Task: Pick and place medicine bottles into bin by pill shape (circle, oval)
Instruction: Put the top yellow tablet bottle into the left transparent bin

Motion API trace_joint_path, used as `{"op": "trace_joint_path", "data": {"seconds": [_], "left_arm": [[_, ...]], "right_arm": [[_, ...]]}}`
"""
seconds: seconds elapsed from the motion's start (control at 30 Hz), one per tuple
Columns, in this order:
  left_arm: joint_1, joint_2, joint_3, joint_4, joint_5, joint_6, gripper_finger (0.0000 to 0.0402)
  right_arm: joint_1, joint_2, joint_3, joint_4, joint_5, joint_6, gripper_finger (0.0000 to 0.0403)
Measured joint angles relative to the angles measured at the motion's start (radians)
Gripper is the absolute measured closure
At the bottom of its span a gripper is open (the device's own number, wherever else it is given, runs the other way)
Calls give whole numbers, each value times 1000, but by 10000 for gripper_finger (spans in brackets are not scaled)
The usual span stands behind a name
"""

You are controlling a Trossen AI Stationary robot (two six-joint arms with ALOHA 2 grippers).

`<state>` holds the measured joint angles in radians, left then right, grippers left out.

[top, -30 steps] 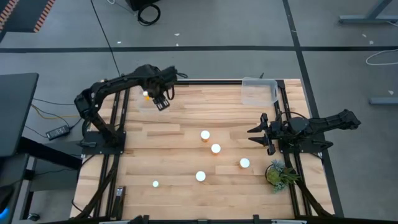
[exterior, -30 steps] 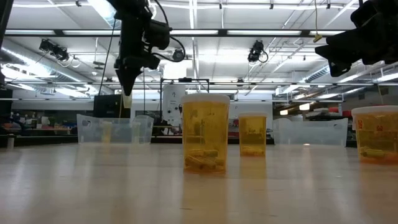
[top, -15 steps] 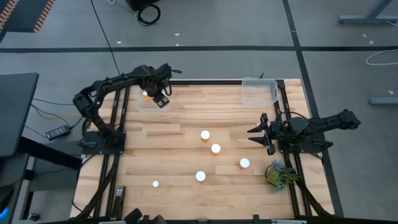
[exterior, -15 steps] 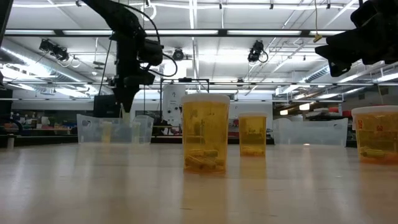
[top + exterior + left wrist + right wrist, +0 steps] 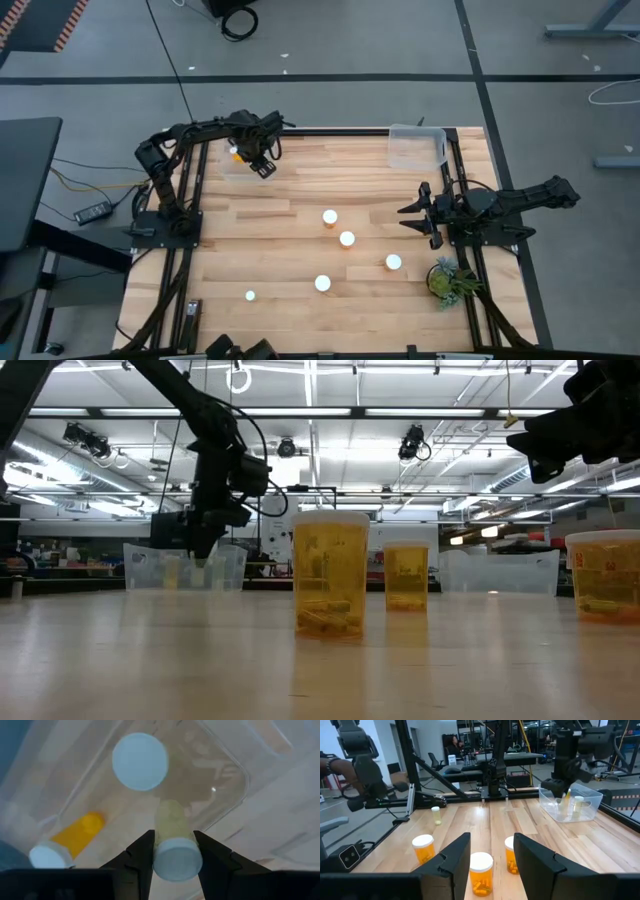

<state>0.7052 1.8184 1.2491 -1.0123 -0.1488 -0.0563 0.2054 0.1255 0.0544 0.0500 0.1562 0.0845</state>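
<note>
My left gripper [image 5: 258, 161] hangs over the clear left bin [image 5: 230, 171] at the table's far left corner, shut on a medicine bottle [image 5: 172, 855] with a white cap. Inside that bin [image 5: 227, 785] one bottle [image 5: 140, 761] stands upright and another [image 5: 75, 837] lies on its side. In the low view the left gripper [image 5: 203, 548] reaches down to the bin's [image 5: 170, 570] rim. Several more bottles [image 5: 330, 217] [image 5: 347, 239] [image 5: 394, 262] stand mid-table. My right gripper [image 5: 414, 216] waits open at the right side, holding nothing.
A second clear bin [image 5: 415, 147] sits at the far right corner. A small green plant [image 5: 448, 280] stands near the right arm's base. Two more bottles [image 5: 323, 284] [image 5: 250, 296] stand toward the front. A person [image 5: 454, 742] is seated far behind the table.
My left gripper has come down with its bottle from well above the left bin to the bin's rim. The right arm has not moved.
</note>
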Motion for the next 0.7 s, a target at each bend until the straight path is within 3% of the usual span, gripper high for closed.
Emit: {"op": "trace_joint_path", "data": {"seconds": [0.2, 0.7], "left_arm": [[0, 9, 0, 13, 49, 15, 262], [1, 8, 54, -29, 38, 27, 182]], "right_arm": [[0, 0, 0, 0, 0, 0, 246], [0, 0, 0, 0, 0, 0, 246]]}}
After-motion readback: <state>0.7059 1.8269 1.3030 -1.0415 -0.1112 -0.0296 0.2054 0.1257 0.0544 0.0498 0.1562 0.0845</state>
